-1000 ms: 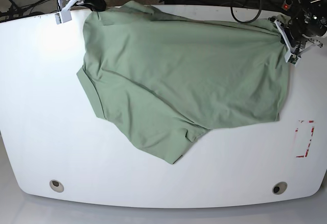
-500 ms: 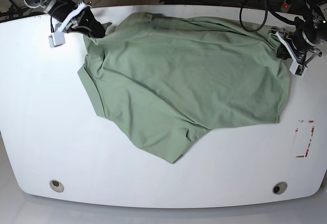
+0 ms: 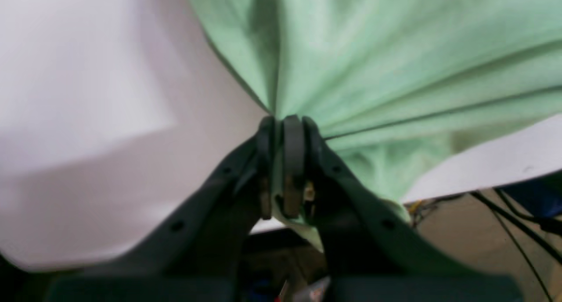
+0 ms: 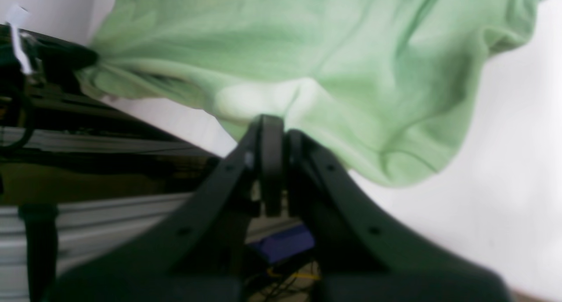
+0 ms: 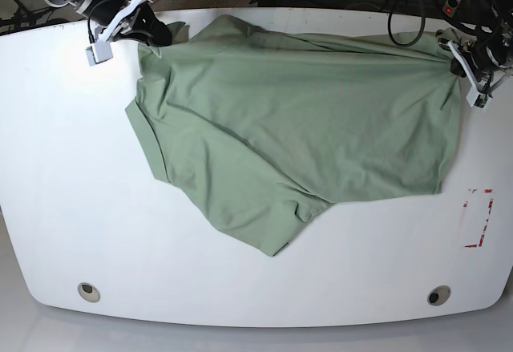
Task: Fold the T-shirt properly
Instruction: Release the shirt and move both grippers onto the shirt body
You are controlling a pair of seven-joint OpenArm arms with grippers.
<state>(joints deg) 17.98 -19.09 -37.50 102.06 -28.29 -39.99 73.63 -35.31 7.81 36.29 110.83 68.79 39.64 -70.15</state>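
Both grippers, left [image 5: 463,65] and right [image 5: 154,33], pinch 1 T-shirt [image 5: 296,127] at its far corners. It reaches the table's [image 5: 64,192] far edge; near half bare, 2 holes [image 5: 89,291].

A robotics lab: white worktable [image 5: 64,208], cables [image 5: 401,7] tangled behind it.

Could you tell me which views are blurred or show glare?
Left wrist view: soft throughout, the shirt smeared and the left hand hazy. Right wrist view: equally blurred around the right hand. Base view: sharp, with bright glare on the table at upper left.
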